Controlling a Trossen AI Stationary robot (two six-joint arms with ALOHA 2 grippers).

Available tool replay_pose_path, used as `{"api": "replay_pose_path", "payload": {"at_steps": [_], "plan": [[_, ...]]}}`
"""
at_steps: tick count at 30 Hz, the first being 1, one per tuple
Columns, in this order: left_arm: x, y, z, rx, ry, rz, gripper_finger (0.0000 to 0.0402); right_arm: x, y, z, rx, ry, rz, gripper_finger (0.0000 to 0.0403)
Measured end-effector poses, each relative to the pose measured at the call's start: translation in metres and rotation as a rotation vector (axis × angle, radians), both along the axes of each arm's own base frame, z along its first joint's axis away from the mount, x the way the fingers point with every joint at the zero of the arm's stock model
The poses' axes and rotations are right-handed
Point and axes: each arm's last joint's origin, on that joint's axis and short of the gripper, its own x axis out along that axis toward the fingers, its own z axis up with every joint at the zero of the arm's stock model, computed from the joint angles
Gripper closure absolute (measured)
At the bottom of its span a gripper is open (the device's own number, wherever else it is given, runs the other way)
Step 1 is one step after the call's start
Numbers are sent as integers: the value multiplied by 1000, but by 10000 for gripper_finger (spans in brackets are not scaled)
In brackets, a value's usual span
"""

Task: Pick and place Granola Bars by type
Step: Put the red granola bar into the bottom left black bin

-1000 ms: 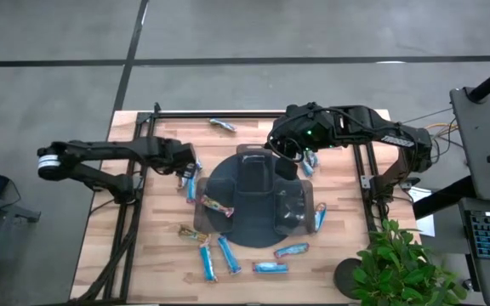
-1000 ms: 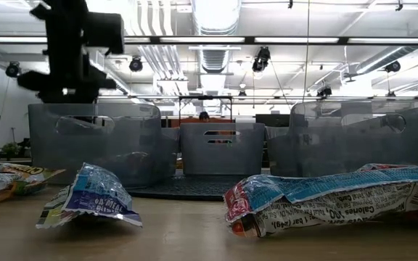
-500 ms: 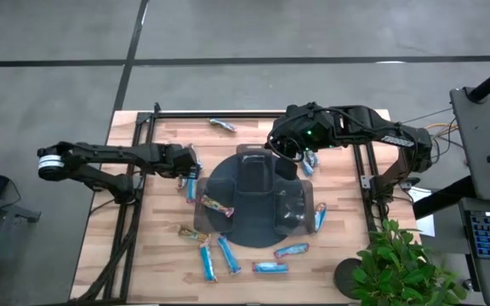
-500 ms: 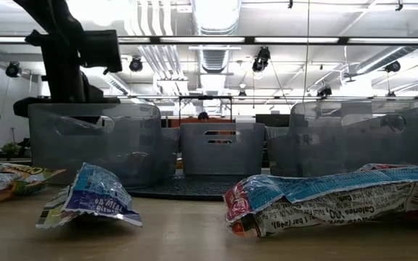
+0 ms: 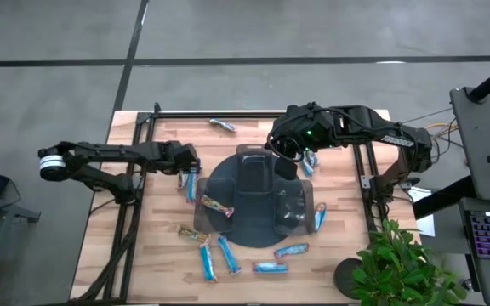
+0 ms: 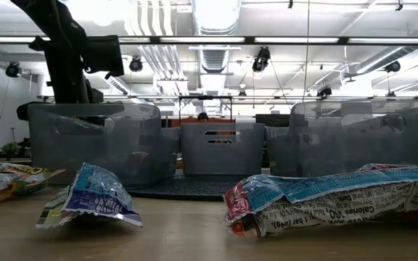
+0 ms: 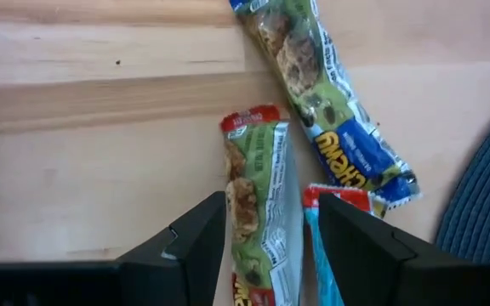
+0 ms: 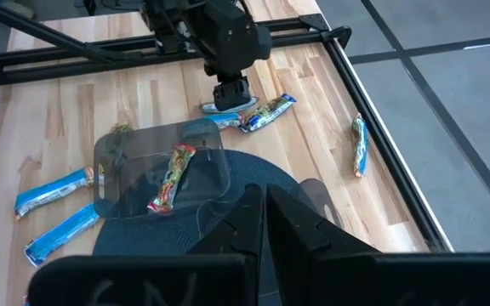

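- Overhead: left gripper (image 5: pixel 187 161) sits low at the left edge of the dark round tray (image 5: pixel 228 231), over a small cluster of granola bars (image 5: pixel 190 182). Right gripper (image 5: pixel 286 155) hangs above the tray's far side. More light blue bars (image 5: pixel 219 257) lie on the wooden table (image 5: pixel 160 255) near the tray's front edge; one red-wrapped bar (image 5: pixel 215 205) is already in the left clear bin (image 5: pixel 221 202).
- Table level: three clear bins, left arm (image 6: pixel 67 61) behind the left bin (image 6: pixel 96 141). Crumpled blue wrapper (image 6: pixel 89 196) up front; gripper tips hidden.
- Left wrist: fingers (image 7: pixel 196 238) spread, straddling a green-wrapped bar (image 7: pixel 258 212), nothing pinched yet. A blue "Chewy" bar (image 7: pixel 330 119) and a light blue bar's red end (image 7: pixel 339 200) lie just beside the right finger.
- Right wrist: right fingers (image 8: pixel 258 221) pressed together, empty, waiting above the tray.
- Risk: closing now could catch the neighbouring light blue bar, so two types go into one bin. Shiny wrapper may also slip or twist if pinched off-centre.
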Motion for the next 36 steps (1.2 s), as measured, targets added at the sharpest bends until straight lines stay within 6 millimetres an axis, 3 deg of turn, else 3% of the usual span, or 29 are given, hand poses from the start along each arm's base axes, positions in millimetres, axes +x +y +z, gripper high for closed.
{"api": "replay_pose_path", "payload": {"at_steps": [11,25,31,36], "plan": [[2,8,-1,27,-17,32,231,0,0,0,-2,1,2,394],[18,12,-35,-45,97,15,231,0,0,0,0,0,0,394],[21,13,-38,-54,109,11,232,0,0,0,0,1,-1,394],[23,14,-36,-62,106,-12,256,0,0,0,-8,3,-9,394]]}}
